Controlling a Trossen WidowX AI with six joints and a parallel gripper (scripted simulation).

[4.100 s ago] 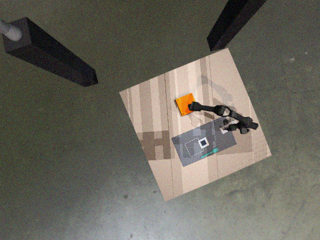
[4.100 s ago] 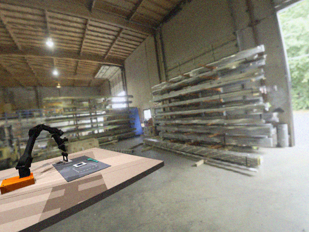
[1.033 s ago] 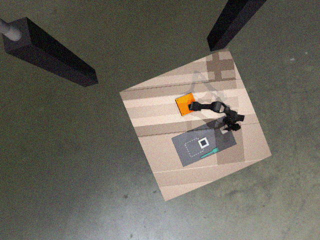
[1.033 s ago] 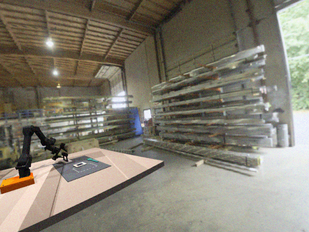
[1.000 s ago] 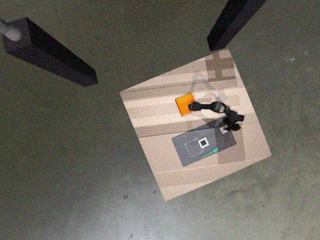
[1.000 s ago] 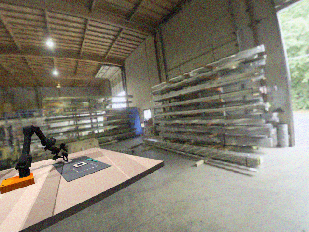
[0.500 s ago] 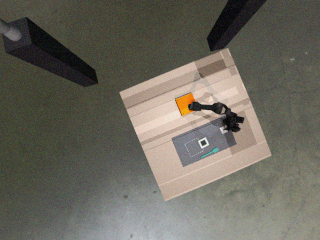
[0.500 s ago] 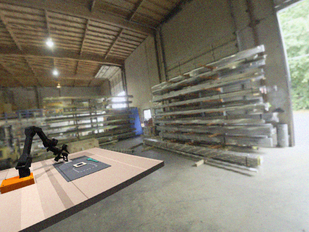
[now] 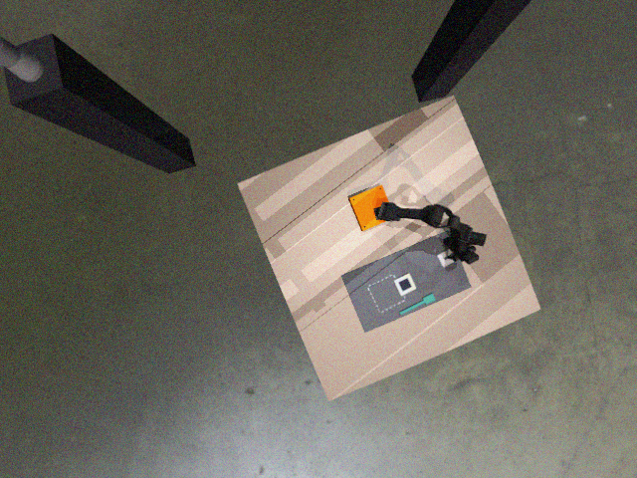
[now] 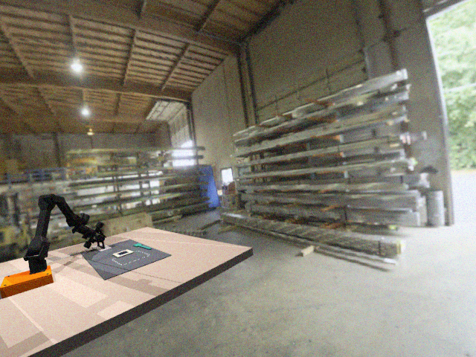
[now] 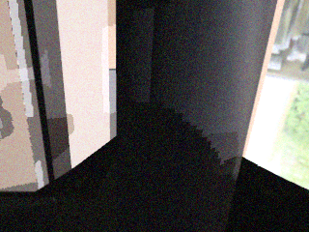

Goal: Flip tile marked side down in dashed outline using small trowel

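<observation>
My gripper (image 9: 453, 254) (image 10: 94, 242) is low over the far corner of the grey mat (image 9: 371, 318) (image 10: 103, 268). It is shut on the trowel's dark round handle (image 11: 203, 63), which fills the wrist view. The trowel's pale blade (image 9: 444, 259) (image 10: 105, 248) shows on the mat just beside the fingers. The white tile (image 9: 404, 284) (image 10: 123, 253) lies flat with its dark square mark facing up. It sits at the corner of the dashed outline (image 9: 368, 296) nearest the gripper, about a tile's width from the blade.
A teal flat tool (image 9: 417, 304) (image 10: 142, 246) lies on the mat beside the tile and outline. The arm's orange base (image 9: 367, 205) (image 10: 24, 280) stands on the table (image 9: 334, 355). Two dark beams (image 9: 98, 108) (image 9: 463, 41) hang overhead. Lumber racks (image 10: 326, 165) stand off the table.
</observation>
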